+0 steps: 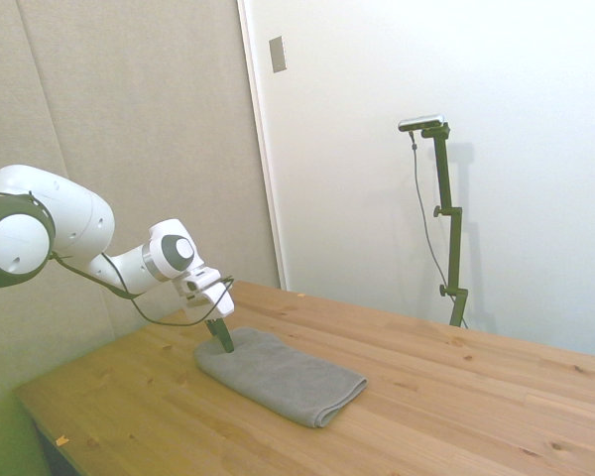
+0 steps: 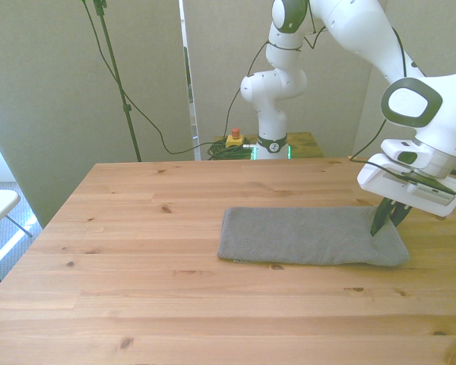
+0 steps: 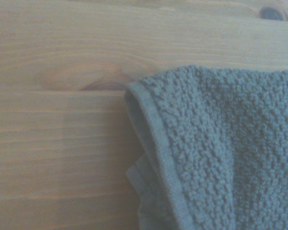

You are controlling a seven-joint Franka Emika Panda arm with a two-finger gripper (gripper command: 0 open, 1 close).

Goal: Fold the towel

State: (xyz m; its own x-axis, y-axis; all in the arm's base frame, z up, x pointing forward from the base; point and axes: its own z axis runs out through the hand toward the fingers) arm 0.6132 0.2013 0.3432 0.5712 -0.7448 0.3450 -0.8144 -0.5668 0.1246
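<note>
The towel (image 2: 311, 236) lies flat on the wooden worktop (image 2: 152, 228) as a long grey strip, already doubled over, with thick layered edges showing along its sides. In the side view the towel (image 1: 278, 375) runs away from the arm, its rounded folded end farthest from the robot. The pincer (image 2: 387, 220) is down at the towel's end on the front view's right, its dark fingertips touching the cloth near that corner. In the side view the pincer (image 1: 222, 339) meets the towel's near end, tilted slightly. The fingers look drawn close together at the cloth, but whether they actually pinch the fabric I cannot tell. From the wrist view, a corner of the towel (image 3: 216, 143) shows its looped pile and hemmed border, with a lower layer peeking out beneath it, lying on the bare worktop (image 3: 57, 120).
</note>
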